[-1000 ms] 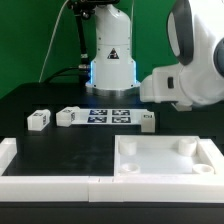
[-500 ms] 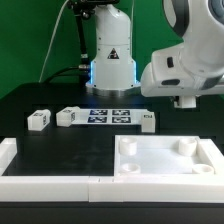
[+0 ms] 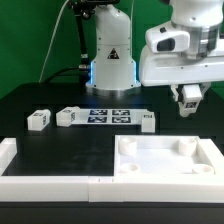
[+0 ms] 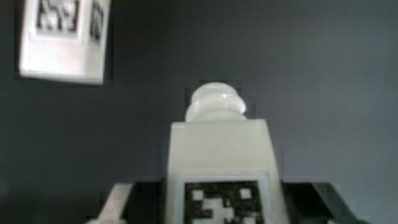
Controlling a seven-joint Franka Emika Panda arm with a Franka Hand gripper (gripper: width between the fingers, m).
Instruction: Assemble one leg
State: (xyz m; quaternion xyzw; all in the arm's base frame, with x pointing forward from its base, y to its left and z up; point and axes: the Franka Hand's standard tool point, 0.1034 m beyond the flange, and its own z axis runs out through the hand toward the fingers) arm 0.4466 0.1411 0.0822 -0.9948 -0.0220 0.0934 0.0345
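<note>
Leg [image 4: 217, 150] between the fingers [image 3: 186, 100], tight in their grip on both flanks, tag [image 4: 217, 202] toward the wrist camera.

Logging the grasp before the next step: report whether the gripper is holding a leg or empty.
Holding: the wrist view shows the leg close up between the jaws; the gripper hangs above the table.

The leg [image 4: 217, 150] — a small white block held up in the air

It is white plastic, longer than it is wide. It has a round knob [image 4: 215, 99] on one end and a black-and-white square tag [image 4: 221, 200] on its flat side. It sits between the two dark fingers [image 4: 125, 202] of the gripper [image 3: 189, 99], which pinch it from both sides. In the exterior view it hangs above the black table [image 3: 60, 145], toward that view's right — touching nothing below.
</note>
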